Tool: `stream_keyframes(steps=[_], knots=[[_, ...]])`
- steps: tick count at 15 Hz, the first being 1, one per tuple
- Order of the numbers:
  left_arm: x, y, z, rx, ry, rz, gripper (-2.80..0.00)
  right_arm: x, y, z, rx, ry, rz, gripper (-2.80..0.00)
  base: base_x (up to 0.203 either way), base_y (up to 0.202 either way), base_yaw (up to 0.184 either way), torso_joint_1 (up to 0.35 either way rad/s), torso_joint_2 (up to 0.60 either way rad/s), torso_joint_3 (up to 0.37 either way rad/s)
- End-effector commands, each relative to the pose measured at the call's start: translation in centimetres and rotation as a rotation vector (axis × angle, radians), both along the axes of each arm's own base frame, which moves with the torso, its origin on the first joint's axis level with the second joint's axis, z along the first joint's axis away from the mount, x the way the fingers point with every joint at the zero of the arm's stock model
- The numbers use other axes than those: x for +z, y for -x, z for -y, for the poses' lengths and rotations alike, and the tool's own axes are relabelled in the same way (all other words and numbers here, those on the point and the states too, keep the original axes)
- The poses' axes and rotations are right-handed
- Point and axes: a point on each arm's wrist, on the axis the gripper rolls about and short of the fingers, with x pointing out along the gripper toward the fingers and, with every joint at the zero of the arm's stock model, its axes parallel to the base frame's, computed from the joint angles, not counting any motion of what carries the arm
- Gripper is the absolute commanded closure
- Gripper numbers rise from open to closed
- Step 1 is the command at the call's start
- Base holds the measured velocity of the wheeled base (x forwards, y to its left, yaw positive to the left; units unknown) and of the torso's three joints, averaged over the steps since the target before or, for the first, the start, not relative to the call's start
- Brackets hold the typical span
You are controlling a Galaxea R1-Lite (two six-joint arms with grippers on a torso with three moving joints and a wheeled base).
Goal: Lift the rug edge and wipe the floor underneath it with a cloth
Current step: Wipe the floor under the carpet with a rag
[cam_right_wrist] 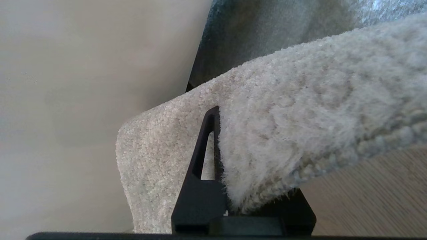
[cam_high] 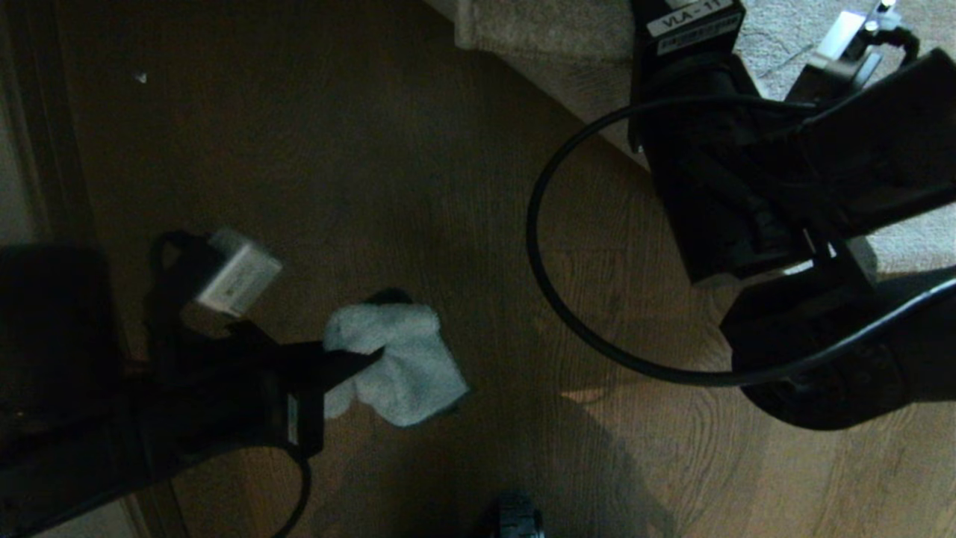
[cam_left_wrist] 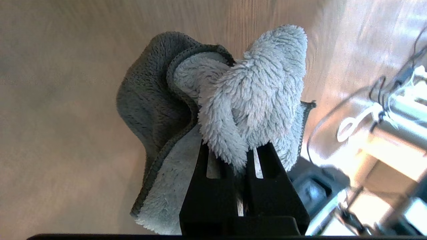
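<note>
Nearest us, our left gripper (cam_left_wrist: 241,156) is pinched tight on the cloth (cam_high: 399,362), which hangs over the floor (cam_high: 418,164). Farther off, our right gripper (cam_right_wrist: 223,160) is clamped on the rug edge (cam_right_wrist: 283,133), held up off the planks.

Head view dim and shadowed; wrist views bright, with blurred background on the left one

One cloth (cam_left_wrist: 247,96), one rug edge (cam_right_wrist: 300,133), two tools: left tool (cam_left_wrist: 241,156), right tool (cam_right_wrist: 227,186).
</note>
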Motion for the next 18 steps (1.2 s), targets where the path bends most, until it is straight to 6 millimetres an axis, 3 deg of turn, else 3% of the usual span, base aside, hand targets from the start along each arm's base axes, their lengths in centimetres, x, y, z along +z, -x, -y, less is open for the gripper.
stream_keyframes(steps=[1, 4, 8, 15, 18], knots=[[-1.8, -2.6, 2.2, 0.011, -0.007, -0.004, 0.0, 0.3, 0.1, 0.3, -0.004, -0.038, 0.032, 0.0, 0.0, 0.0, 0.0, 0.0, 0.0, 0.0], [-2.4, -5.0, 4.2, 0.034, 0.062, 0.091, 0.0, 0.2, 0.0, 0.2, -0.005, -0.036, 0.03, 0.0, 0.0, 0.0, 0.0, 0.0, 0.0, 0.0], [-0.8, -7.8, 6.7, 0.041, 0.121, 0.167, 0.0, 0.0, -0.2, 0.1, -0.005, -0.032, 0.026, 0.0, 0.0, 0.0, 0.0, 0.0, 0.0, 0.0], [-1.4, -10.9, 10.2, 0.046, 0.145, 0.203, 0.0, 0.1, -0.6, 0.3, -0.018, -0.036, 0.03, 0.0, 0.0, 0.0, 0.0, 0.0, 0.0, 0.0], [0.1, -12.8, 11.4, 0.108, 0.217, 0.291, 0.0, 0.1, -0.6, 0.3, -0.02, -0.036, 0.03, 0.0, 0.0, 0.0, 0.0, 0.0, 0.0, 0.0]])
